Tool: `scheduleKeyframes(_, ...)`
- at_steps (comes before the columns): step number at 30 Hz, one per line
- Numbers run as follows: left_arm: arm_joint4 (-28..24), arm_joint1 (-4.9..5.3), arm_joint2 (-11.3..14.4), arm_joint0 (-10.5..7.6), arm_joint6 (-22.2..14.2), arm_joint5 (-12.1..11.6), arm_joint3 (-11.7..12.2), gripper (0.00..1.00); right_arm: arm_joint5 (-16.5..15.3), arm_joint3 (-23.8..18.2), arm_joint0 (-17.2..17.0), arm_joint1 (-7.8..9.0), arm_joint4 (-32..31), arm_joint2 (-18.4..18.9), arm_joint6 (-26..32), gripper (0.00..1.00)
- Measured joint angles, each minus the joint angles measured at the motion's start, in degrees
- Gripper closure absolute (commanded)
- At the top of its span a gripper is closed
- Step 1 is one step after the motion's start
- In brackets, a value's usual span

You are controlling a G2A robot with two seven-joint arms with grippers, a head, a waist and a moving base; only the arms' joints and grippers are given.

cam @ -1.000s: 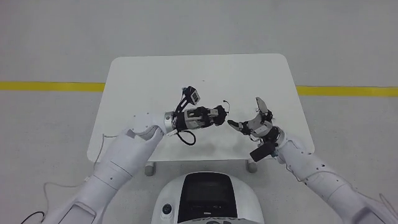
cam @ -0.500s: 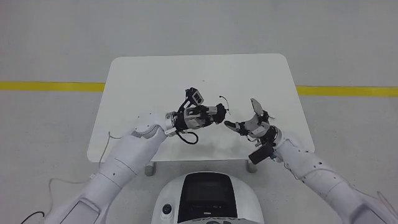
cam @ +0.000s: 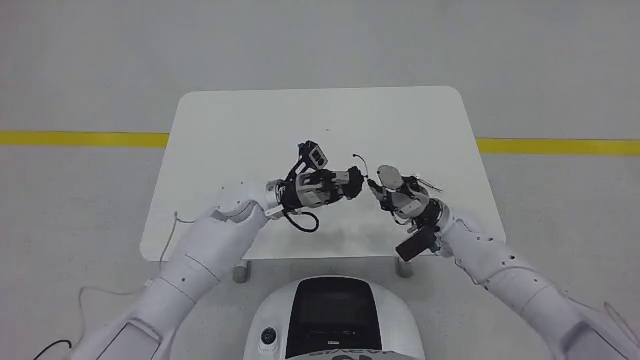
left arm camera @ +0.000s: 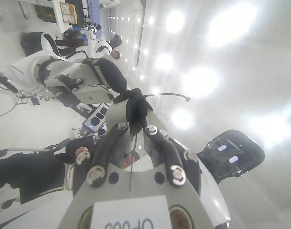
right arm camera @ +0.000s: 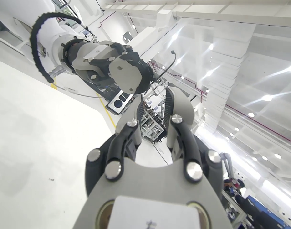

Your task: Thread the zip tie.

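Above table (cam: 250, 130), left gripper (left arm camera: 135, 101) pinches zip tie (left arm camera: 164, 94); right gripper (right arm camera: 155, 96) parted beside.

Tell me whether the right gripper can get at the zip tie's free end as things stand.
Probably yes. The right gripper is open, its tips close beside the left gripper, which is shut on the zip tie. The tie's free end sticks out in open air with nothing between.

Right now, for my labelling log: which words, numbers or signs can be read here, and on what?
Left label, on the left gripper: upside down, cut off, unreadable.
Right label, on the right gripper: cut off, unreadable.
Carton labels in the room behind: too blurred.
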Motion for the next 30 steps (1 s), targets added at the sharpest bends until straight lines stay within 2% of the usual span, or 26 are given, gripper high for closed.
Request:
scheduleKeyframes(3,0.0,0.0,0.0,0.0,0.0,0.0,0.0,1.0,0.0,0.0,0.3,0.01,0.0,-0.5,0.2,0.89)
scheduleKeyframes(21,0.0,0.0,0.0,0.0,0.0,0.0,0.0,1.0,0.0,-0.5,1.6,0.14,0.0,-2.8,0.2,0.88)
scheduleKeyframes(30,0.0,0.0,0.0,0.0,0.0,0.0,0.0,1.0,0.0,-0.7,1.5,0.22,0.0,-2.4,-0.1,0.97)
